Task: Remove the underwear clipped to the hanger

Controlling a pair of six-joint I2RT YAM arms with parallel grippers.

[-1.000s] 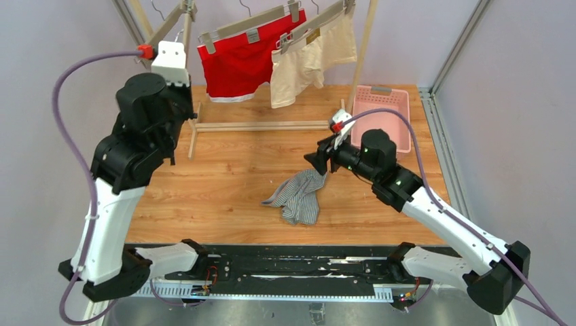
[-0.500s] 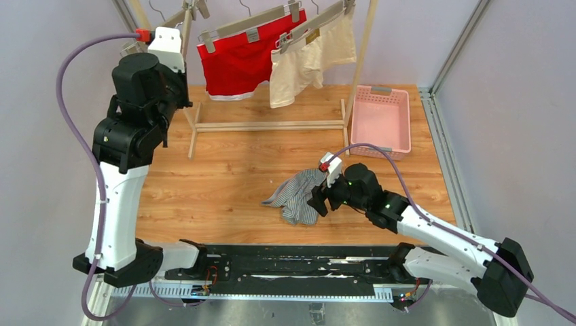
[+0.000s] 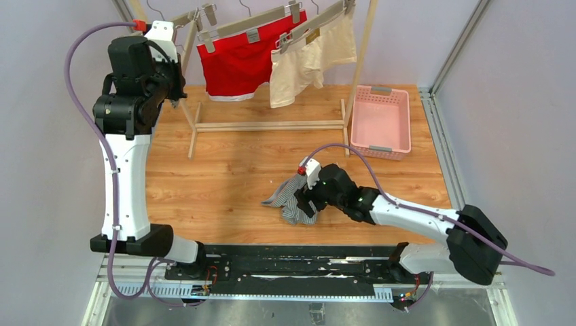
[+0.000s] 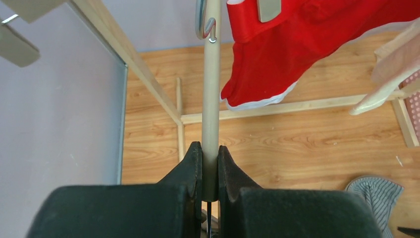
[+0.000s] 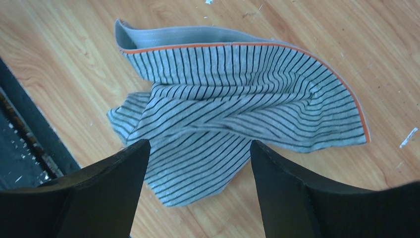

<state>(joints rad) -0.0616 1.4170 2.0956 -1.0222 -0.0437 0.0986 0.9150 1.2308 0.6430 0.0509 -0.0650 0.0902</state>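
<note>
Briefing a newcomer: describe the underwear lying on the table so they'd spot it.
On the wooden table, near its front edge, a crumpled pair lies under the right fingers. It alone is striped grey; the red pair and cream pair hang behind.

Bright, even light from overhead in all three views; no hard shadows. Top view: bench [image 3: 231,170] evenly lit, with only a soft dark rim under the striped underwear [image 3: 285,202]. Metal posts [image 3: 456,51] at the edges lean outward, a wide-lens stretch. Right wrist view: stripes crisp, pale sheen on the wood near the upper edge, right fingers [image 5: 99,198] black, featureless, slightly soft. Left wrist view: left fingers [image 4: 190,168] a dark, blurred mass; hanger [image 4: 211,99] and red underwear [image 4: 297,49] sharp, colour saturated; wall [image 4: 59,124] flat, faintly mauve.
</note>
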